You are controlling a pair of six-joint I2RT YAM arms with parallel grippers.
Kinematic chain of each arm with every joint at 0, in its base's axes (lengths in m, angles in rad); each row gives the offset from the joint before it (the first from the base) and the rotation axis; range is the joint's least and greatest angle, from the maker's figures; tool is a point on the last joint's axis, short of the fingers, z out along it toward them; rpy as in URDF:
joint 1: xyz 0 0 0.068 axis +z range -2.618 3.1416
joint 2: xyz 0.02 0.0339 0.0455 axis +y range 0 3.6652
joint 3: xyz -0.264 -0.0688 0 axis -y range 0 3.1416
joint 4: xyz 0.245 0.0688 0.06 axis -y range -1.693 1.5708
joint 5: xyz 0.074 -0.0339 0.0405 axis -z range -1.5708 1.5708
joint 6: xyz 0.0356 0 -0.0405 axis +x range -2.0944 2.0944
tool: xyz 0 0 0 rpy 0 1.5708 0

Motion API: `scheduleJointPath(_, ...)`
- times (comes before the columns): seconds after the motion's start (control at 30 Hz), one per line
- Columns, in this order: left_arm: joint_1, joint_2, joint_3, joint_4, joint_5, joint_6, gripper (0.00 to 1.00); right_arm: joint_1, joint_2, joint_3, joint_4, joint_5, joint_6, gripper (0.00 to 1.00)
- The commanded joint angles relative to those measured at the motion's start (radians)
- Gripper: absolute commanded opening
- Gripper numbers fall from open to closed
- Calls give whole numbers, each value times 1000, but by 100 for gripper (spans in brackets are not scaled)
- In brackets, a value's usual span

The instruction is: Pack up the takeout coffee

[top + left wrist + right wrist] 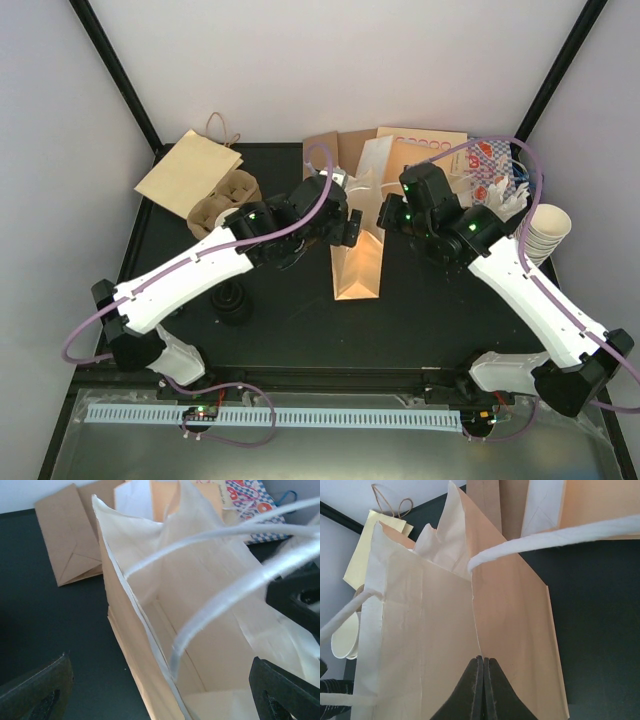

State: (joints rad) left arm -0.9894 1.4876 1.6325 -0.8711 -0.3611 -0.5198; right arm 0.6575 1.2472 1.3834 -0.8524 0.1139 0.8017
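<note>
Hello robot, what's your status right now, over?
Left hand open, empty, at paper bag mouth. Right hand shut on its rim. No coffee cups seen inside. White handles cross the opening.

A black table carries a standing kraft paper bag at its centre, mouth open and white handles raised. Several flattened paper bags overlap along the far edge, with a red-and-blue patterned bag beside them at the far right. A flat brown bag with twine handles rests at the far-left corner, a brown pulp cup carrier touching its near side. A stack of lidless cream cups sits at the right edge, and a small black ridged stack near the left front.
</note>
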Motion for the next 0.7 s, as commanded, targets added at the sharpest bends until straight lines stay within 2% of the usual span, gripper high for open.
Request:
scheduleJointPath(0.0, 24, 27, 32, 7, -69, -56, 99, 11, -2, 23, 23, 24, -2, 1)
scheduleJointPath(0.13, 65, 36, -9, 22, -82, -100, 94, 16, -10, 16, 22, 22, -2, 1)
scheduleJointPath(0.27, 105, 19, -68, 42, -72, -127, 80, 16, -21, -5, 24, 26, -1, 1)
scheduleJointPath(0.43, 129, -20, -114, 68, -70, -91, 51, 17, -31, -23, 24, 33, -8, 2)
scheduleJointPath(0.6, 148, -46, -136, 68, -64, -64, 9, 17, -33, -25, 18, 43, -26, 5)
scheduleJointPath(0.63, 148, -49, -137, 71, -60, -56, 3, 16, -35, -27, 17, 44, -34, 6)
scheduleJointPath(0.67, 149, -57, -138, 74, -51, -49, 2, 17, -37, -28, 17, 41, -45, 7)
